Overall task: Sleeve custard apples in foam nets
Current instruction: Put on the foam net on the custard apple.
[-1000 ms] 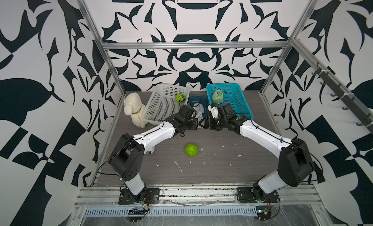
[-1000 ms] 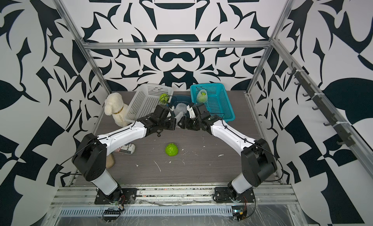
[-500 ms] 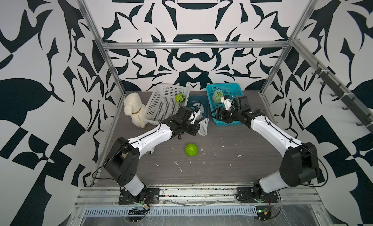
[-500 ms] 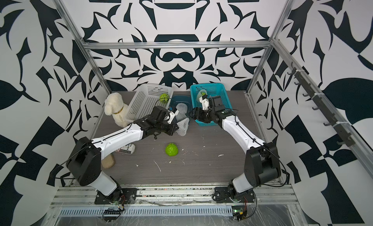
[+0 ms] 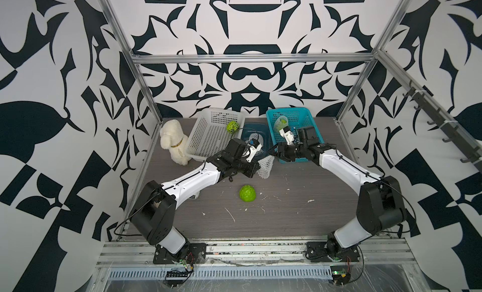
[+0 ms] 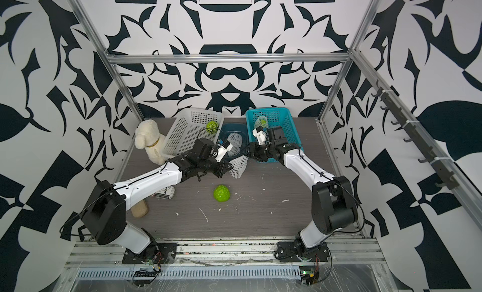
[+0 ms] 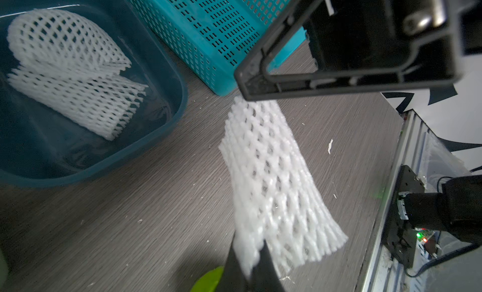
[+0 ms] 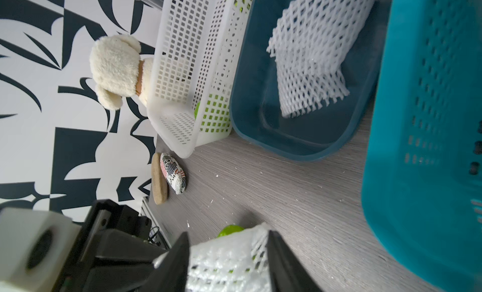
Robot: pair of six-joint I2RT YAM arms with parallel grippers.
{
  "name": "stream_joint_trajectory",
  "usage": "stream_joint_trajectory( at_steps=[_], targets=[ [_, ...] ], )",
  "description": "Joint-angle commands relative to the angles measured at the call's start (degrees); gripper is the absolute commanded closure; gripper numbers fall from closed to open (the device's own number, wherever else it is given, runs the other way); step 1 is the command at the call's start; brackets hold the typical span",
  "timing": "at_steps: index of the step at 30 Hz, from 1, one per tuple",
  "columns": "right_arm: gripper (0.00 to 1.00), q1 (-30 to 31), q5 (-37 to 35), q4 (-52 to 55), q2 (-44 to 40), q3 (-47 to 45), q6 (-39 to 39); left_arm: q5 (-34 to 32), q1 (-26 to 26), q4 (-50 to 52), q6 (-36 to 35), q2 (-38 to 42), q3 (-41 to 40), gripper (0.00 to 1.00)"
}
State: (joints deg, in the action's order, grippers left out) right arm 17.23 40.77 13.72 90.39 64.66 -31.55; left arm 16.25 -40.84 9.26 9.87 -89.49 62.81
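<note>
A white foam net (image 5: 264, 166) (image 6: 238, 166) hangs just above the table between both arms. My left gripper (image 7: 249, 254) (image 5: 257, 168) is shut on one corner of the net (image 7: 273, 178). My right gripper (image 8: 228, 235) (image 5: 273, 153) is open, its fingers flanking the net's other end (image 8: 229, 262). One bare custard apple (image 5: 247, 192) (image 6: 222, 193) lies on the table in front of the grippers. Another (image 5: 232, 126) sits in the white basket. A netted one (image 5: 281, 122) rests in the teal basket.
A dark blue tub (image 7: 180, 95) (image 8: 287, 149) with spare foam nets (image 7: 67, 68) (image 8: 310, 55) stands between the white basket (image 5: 208, 136) and the teal basket (image 5: 294, 118). A plush dog (image 5: 173, 142), a cork disc (image 8: 159, 182) and a patterned pebble (image 8: 173, 175) are at the left.
My right gripper drew back toward the teal basket, then returned to the net's free end with its jaws narrower. The left gripper kept hold of the net and shifted slightly nearer.
</note>
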Motion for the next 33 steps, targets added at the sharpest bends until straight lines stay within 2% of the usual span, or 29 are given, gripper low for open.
stream_joint_trajectory(
  at_steps=[1, 4, 10, 12, 14, 15, 16, 18, 23, 26, 30, 31, 33],
  targets=[
    [0.66, 0.07, 2.37, -2.19, -1.92, -1.25, -1.1, -0.76, 0.15, -1.74, 1.2, 0.31, -1.02, 1.0],
    [0.72, 0.08, 2.7, -2.17, -2.66, -1.94, -1.61, -1.49, 0.15, -1.87, 1.81, -0.22, -0.76, 1.0],
    [1.0, 0.08, 2.6, -2.73, -3.59, -2.35, -2.35, -2.17, 0.15, -1.77, 2.87, -1.41, -0.21, 1.0],
    [1.0, 0.08, 2.64, -2.77, -3.79, -2.35, -2.61, -2.57, 0.15, -1.79, 3.36, -1.47, -0.22, 1.0],
    [1.0, 0.03, 2.32, -3.07, -4.29, -2.58, -3.02, -3.56, 0.15, -1.71, 4.15, -1.49, -0.38, 0.78],
    [1.0, 0.08, 1.94, -3.37, -4.58, -2.77, -3.31, -4.02, 0.15, -1.7, 4.49, -1.47, -0.5, 0.71],
    [1.0, 0.18, 1.2, -3.57, -5.0, -3.09, -3.66, -4.63, 0.15, -1.7, 4.94, -1.25, -0.78, 0.65],
    [1.0, 0.45, -1.11, -3.47, -6.01, -3.44, -3.68, -5.85, 0.15, -1.7, 5.96, -0.42, -1.8, 0.6],
    [1.0, 3.41, -13.12, 0.16, -8.74, -2.95, -1.1, -7.44, 0.71, -2.81, 9.26, 4.35, -8.28, 0.55],
    [1.0, 6.8, -21.56, 3.57, -9.37, -1.58, 1.35, -8.16, 1.81, -3.78, 12.06, 7.93, -13.13, 0.54],
    [1.0, 12.08, -29.13, 4.52, -9.79, -0.69, 2.73, -9.62, 3.17, -4.67, 16.05, 12.54, -18.7, 0.54],
    [1.0, 13.9, -31.41, 4.64, -9.86, -0.52, 3.18, -10.27, 3.37, -4.79, 16.92, 13.6, -20.01, 0.56],
    [1.0, 17.21, -35.07, 4.38, -9.83, -0.42, 4.07, -11.68, 3.66, -4.77, 18.47, 15.51, -21.96, 0.67]
  ],
)
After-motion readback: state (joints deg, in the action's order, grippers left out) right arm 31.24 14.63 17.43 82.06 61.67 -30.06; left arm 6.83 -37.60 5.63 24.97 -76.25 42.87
